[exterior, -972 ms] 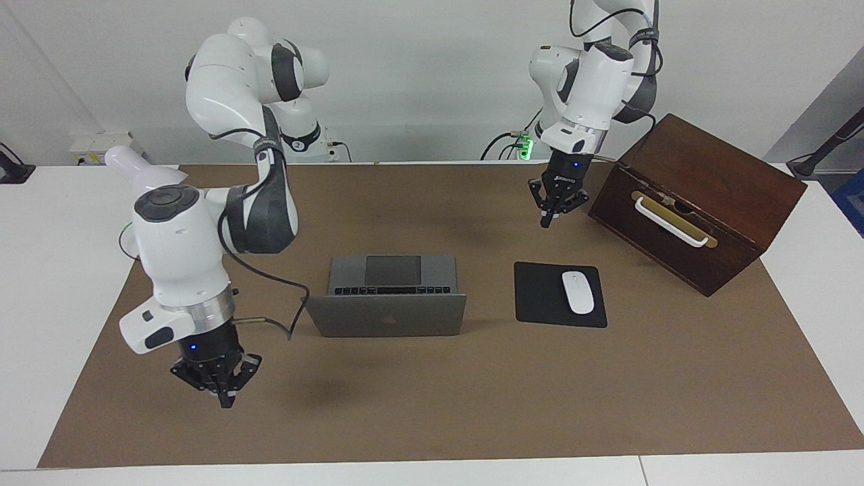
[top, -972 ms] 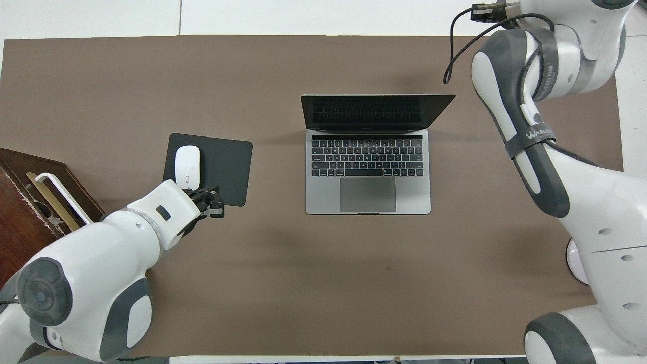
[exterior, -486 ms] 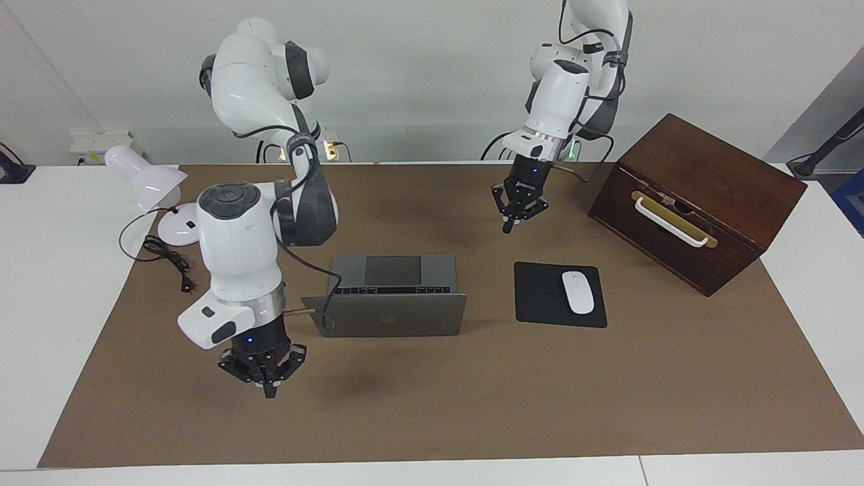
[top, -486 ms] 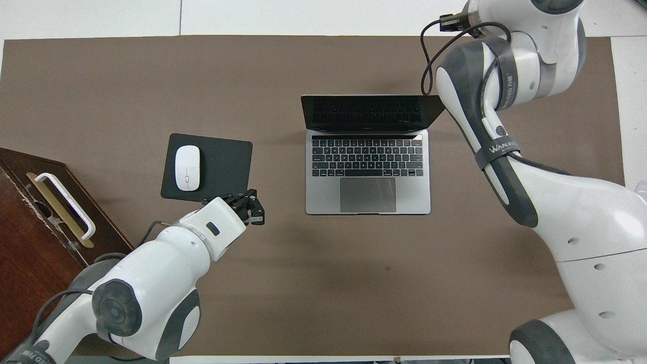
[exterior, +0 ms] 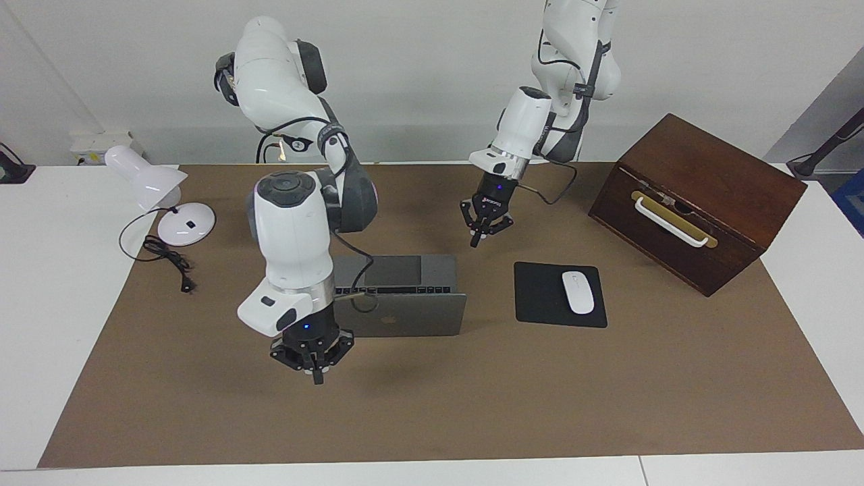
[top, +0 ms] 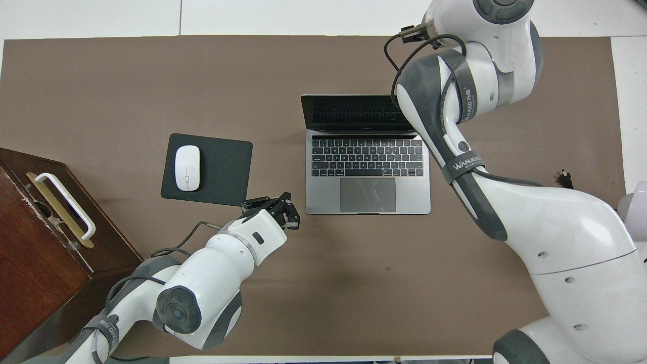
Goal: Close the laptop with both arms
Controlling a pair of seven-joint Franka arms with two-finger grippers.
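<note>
The laptop (exterior: pixel 418 317) (top: pixel 368 156) lies open in the middle of the brown mat, its lid upright with the logo side turned away from the robots. My right gripper (exterior: pixel 316 378) hangs shut over the mat just outside the lid's back, at the corner toward the right arm's end; it touches nothing. In the overhead view the right arm's own wrist hides it. My left gripper (exterior: pixel 475 241) (top: pixel 292 222) is shut and empty. It hovers over the mat by the laptop's trackpad-side corner, between the laptop and the mouse pad.
A black mouse pad (exterior: pixel 540 297) (top: pixel 222 167) with a white mouse (exterior: pixel 578 291) (top: pixel 187 168) lies beside the laptop toward the left arm's end. A dark wooden box (exterior: pixel 702 182) (top: pixel 30 242) stands past it. A white desk lamp (exterior: pixel 145 175) and its cable sit at the right arm's end.
Both arms have swung in toward the laptop. The right gripper travelled along the mat to the lid's corner. The left gripper moved from near the mouse pad to the laptop's front corner.
</note>
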